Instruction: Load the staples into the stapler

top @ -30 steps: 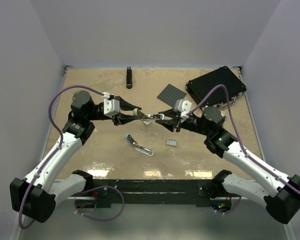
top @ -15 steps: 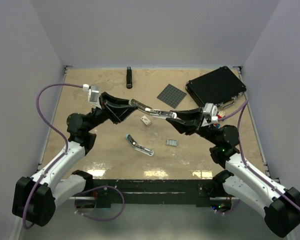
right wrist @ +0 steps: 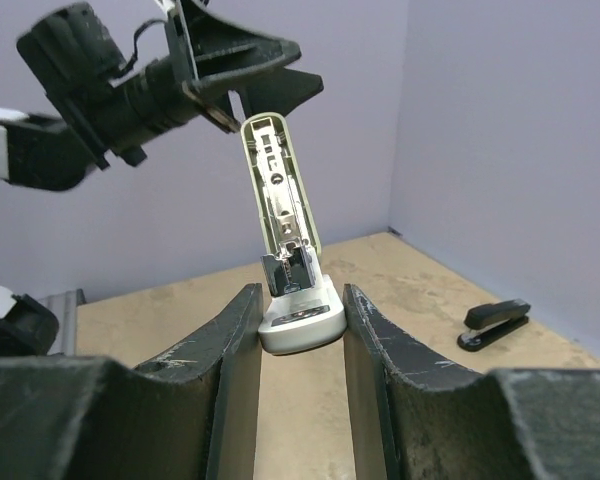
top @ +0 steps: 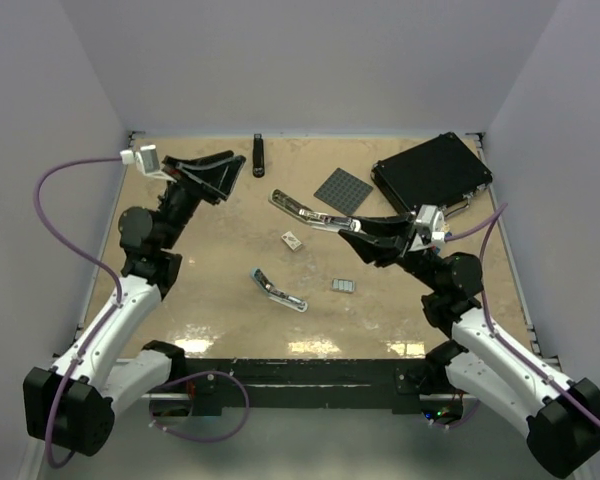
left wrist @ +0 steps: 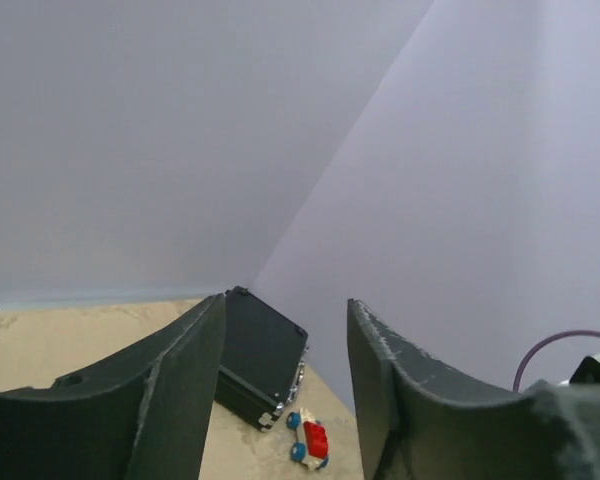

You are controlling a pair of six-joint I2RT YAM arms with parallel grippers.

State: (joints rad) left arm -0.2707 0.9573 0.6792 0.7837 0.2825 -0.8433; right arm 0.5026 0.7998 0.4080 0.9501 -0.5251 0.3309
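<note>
The right gripper (right wrist: 300,300) is clamped on one end of the grey-green stapler (right wrist: 283,200) and holds it above the table (top: 210,260), silvery inside exposed. The left gripper (left wrist: 285,320) hangs high, jaws wide apart and empty. The white staple box (top: 292,240), grey tray (top: 343,286) and pale blue stapler (top: 277,289) lie on the table below.

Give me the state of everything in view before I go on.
Stapler: held off the table, open, metal inside exposed.
Right end effector: shut on the stapler.
Left end effector: open, empty, up in the air.
Pale blue stapler: open, lying on the table.
White box: on the table, not held.
Grey-blue tray: on the table, not held.
Black stapler: closed.
Black case: closed.
</note>
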